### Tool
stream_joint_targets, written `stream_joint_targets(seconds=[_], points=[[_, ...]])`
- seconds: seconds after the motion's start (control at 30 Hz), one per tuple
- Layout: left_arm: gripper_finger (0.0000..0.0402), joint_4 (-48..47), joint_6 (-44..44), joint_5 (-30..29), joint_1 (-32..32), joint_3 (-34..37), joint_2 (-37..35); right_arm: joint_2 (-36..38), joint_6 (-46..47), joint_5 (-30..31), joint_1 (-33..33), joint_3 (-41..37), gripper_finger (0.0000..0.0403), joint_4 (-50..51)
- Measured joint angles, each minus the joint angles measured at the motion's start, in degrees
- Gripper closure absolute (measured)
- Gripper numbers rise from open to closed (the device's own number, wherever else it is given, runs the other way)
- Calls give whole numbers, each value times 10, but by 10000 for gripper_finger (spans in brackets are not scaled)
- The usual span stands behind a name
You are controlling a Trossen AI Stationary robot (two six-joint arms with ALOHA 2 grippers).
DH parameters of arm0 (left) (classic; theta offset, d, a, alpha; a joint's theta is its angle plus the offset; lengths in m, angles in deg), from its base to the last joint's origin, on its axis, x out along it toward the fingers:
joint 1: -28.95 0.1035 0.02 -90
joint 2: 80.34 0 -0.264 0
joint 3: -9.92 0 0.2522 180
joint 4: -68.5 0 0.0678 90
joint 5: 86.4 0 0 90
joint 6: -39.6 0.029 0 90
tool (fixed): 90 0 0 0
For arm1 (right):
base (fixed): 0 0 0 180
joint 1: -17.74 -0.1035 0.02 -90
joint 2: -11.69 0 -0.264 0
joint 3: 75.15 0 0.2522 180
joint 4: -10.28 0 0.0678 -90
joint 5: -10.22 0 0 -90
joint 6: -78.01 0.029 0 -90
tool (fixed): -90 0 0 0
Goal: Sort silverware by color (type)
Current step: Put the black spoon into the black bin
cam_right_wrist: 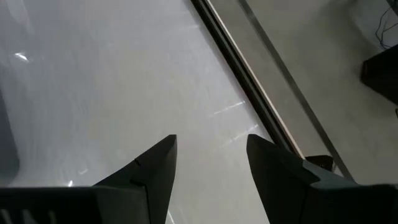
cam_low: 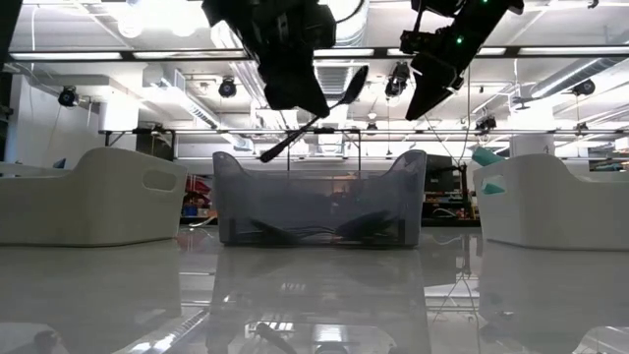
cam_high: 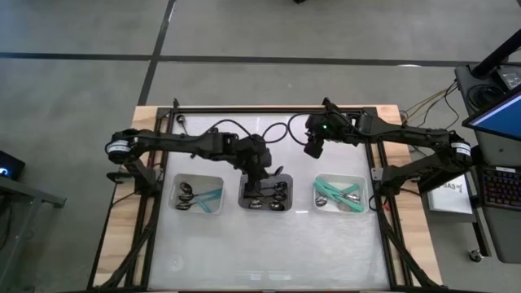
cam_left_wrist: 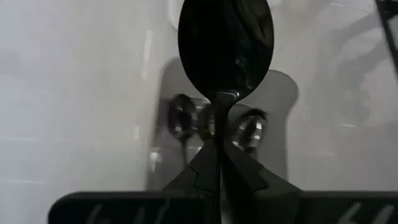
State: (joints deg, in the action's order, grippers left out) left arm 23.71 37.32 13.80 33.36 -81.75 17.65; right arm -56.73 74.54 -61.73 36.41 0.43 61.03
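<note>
On the white counter, above the middle tray, left gripper fingers clamp a black spoon; right gripper fingers stand apart.

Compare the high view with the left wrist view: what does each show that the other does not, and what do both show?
Only the high view shows all three trays: the left tray, the right tray holding mint-green spoons, and the right gripper idle, jaws open. Only the left wrist view shows close up the left gripper shut on a black spoon. Both show the middle tray with spoons inside.
</note>
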Motion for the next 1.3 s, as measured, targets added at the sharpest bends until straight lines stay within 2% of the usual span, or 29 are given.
stream_joint_targets(seconds=[0.1, 0.47, 0.87, 0.97, 1.17, 1.3], points=[[401, 2, -8, 30, -6, 0, 17, 0, 0, 0, 0, -2, 216, 0], [399, -56, -56, 34, -10, 0, 53, 0, 0, 0, 0, -17, 216, 0], [348, -63, -58, 44, -9, 0, 62, 0, 0, 0, 0, -39, 216, 0], [333, -73, -58, 34, -3, 0, 61, 0, -1, 0, 0, -39, 216, 0], [325, -152, -47, -23, 28, -28, 61, 0, -1, 0, 0, -39, 216, -1], [326, -173, -5, -22, 49, -39, 54, 0, 0, 0, 0, -39, 216, -1]])
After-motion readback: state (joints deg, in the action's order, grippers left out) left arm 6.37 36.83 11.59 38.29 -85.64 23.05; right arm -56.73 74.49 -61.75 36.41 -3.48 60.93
